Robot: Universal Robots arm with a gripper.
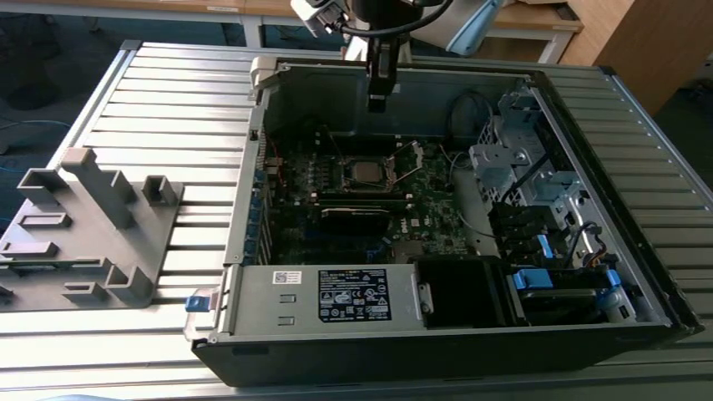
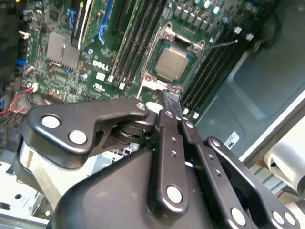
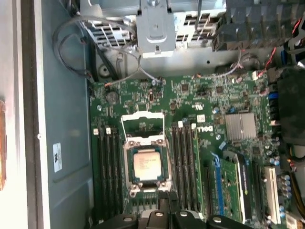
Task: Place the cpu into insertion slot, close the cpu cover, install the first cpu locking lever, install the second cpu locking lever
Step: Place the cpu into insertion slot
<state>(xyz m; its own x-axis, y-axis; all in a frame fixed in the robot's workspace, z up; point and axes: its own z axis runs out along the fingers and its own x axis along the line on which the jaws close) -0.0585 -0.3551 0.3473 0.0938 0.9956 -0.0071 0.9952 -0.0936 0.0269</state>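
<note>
The cpu [image 3: 147, 164] lies flat in its socket on the green motherboard, its silver top showing in both wrist views [image 2: 174, 62] and in the exterior view [image 1: 362, 173]. The cpu cover [image 3: 143, 126] is swung open, a silvery frame on the side of the socket towards the drive cage [image 1: 407, 154]. One thin wire locking lever [image 2: 221, 45] sticks out, unlatched, beside the socket. My gripper [image 1: 378, 104] hangs above the back part of the open case, well over the board. Its fingers [image 2: 170, 101] are shut together with nothing between them.
The computer case [image 1: 240, 209] lies open on a slatted metal table. Black memory slots [image 3: 183, 167] flank the socket. A power supply [image 1: 334, 296] fills the front, and a drive cage with cables [image 1: 523, 167] fills the exterior view's right. A grey plastic fixture [image 1: 89, 225] stands on the table at the left.
</note>
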